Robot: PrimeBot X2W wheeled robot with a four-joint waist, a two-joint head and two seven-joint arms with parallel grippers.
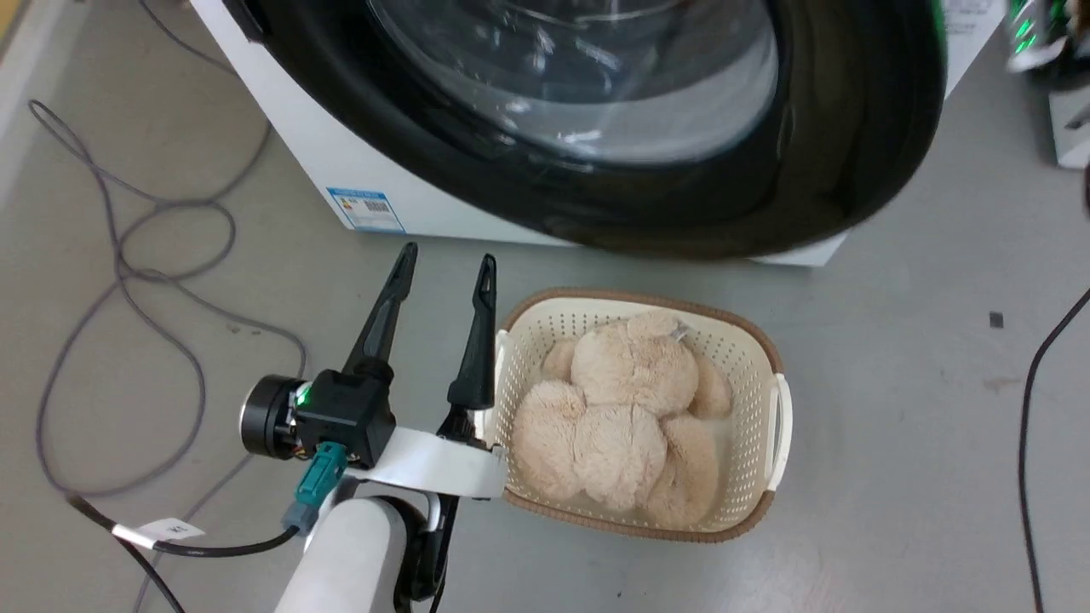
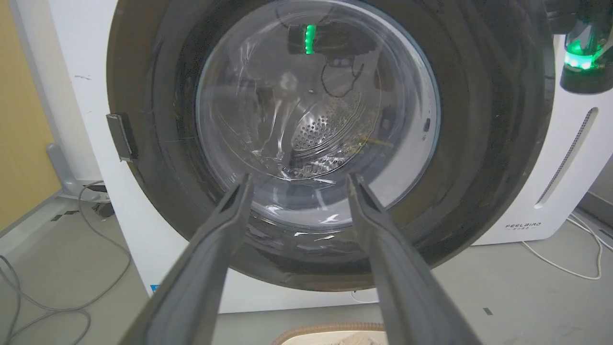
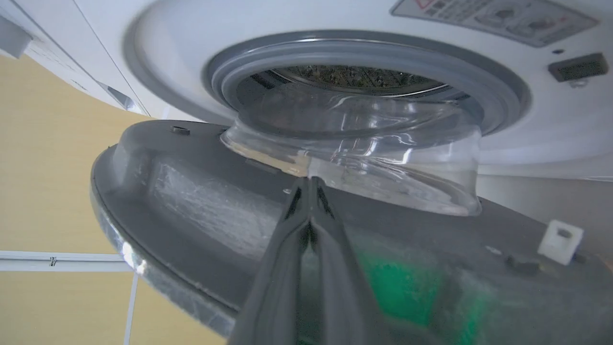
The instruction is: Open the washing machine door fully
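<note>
Grey floor (image 1: pixel 894 426) (cables (image 1: pixel 119 264)), yellow wall (image 2: pixel 24 120) — plain

Washing machine (image 1: pixel 341 162): one, white front-loader.
Washing machine door (image 1: pixel 851 128): one, round, black.
Glass bowl (image 3: pixel 364 148): one, in the door.
Door latch (image 3: pixel 560 235): one, white.
Blue label (image 1: pixel 366 209): one.
Grippers: two, left gripper (image 1: pixel 448 255) and right gripper (image 3: pixel 309 184).
Fingers (image 1: pixel 379 328): two per gripper, four total.
Laundry basket (image 1: pixel 749 358): one, cream, perforated.
Plush bear (image 1: pixel 622 400): one, beige.
FEELBIRD appliance (image 2: pixel 565 167): one, white.
Grey cable loops (image 1: pixel 119 255): tangled, can't tell the number.
Black cables (image 1: pixel 1026 409): two.
White cable (image 2: pixel 565 268): one.
</note>
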